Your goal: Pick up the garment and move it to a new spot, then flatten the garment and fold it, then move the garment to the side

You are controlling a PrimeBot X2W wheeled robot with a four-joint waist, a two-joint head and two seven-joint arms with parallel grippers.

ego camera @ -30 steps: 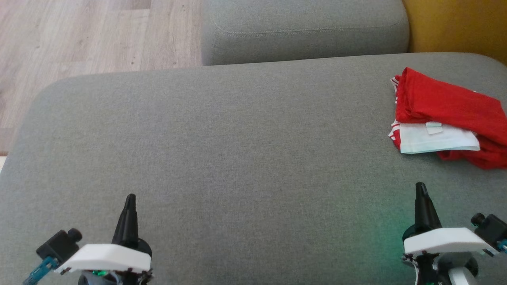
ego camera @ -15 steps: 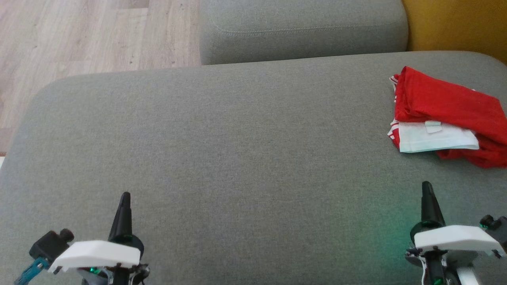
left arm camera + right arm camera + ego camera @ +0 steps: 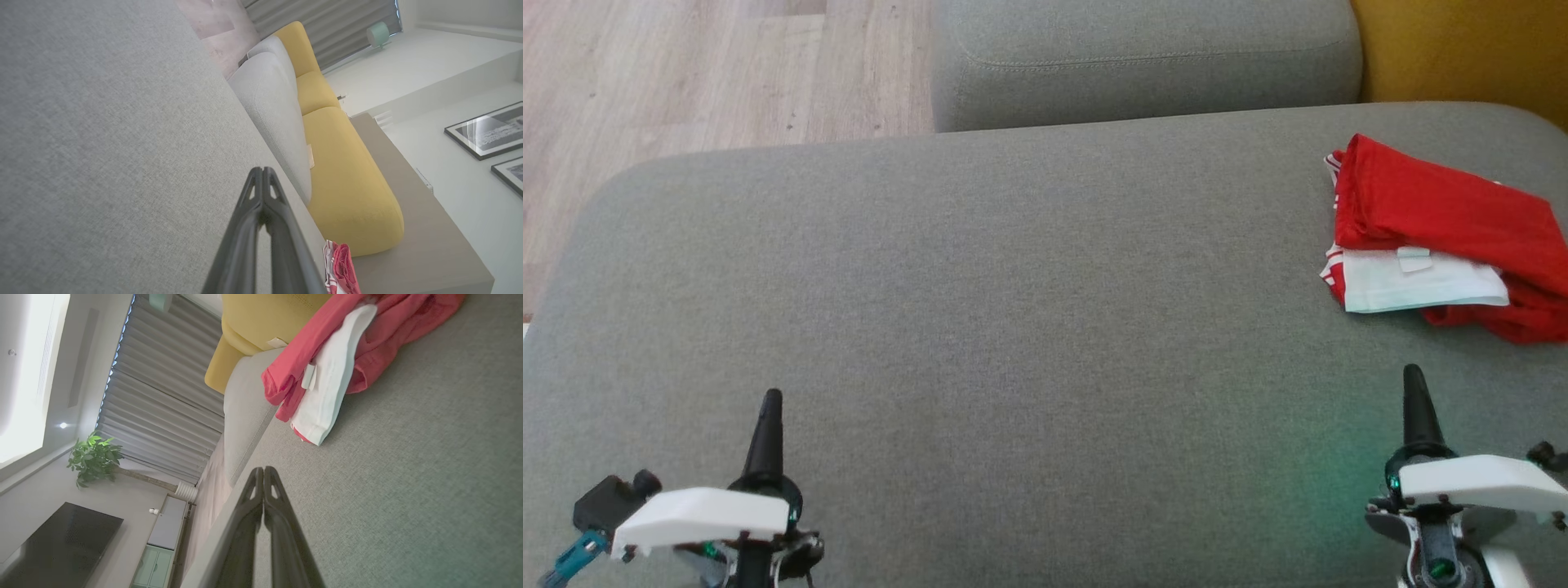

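Observation:
The garment (image 3: pixel 1445 224) is red with a white band, folded into a bundle at the far right of the grey sofa seat (image 3: pixel 1013 286). It also shows in the right wrist view as the garment (image 3: pixel 339 359) and, small, in the left wrist view as the garment (image 3: pixel 343 271). My left gripper (image 3: pixel 770 398) is shut and empty at the lower left, far from the cloth. My right gripper (image 3: pixel 1413 373) is shut and empty at the lower right, a short way in front of the garment. Both pairs of jaws show pressed together at the left gripper (image 3: pixel 262 170) and the right gripper (image 3: pixel 261 470).
A second grey cushion (image 3: pixel 1143 57) lies beyond the seat, with a yellow cushion (image 3: pixel 1462 49) to its right. Wooden floor (image 3: pixel 686 73) runs past the seat's rounded left edge. A plant (image 3: pixel 94 457) and a dark screen (image 3: pixel 53 543) stand further off.
The head view has shifted slightly. Both grippers have drawn a little outward and toward the frame's top. The garment has stayed put on the seat.

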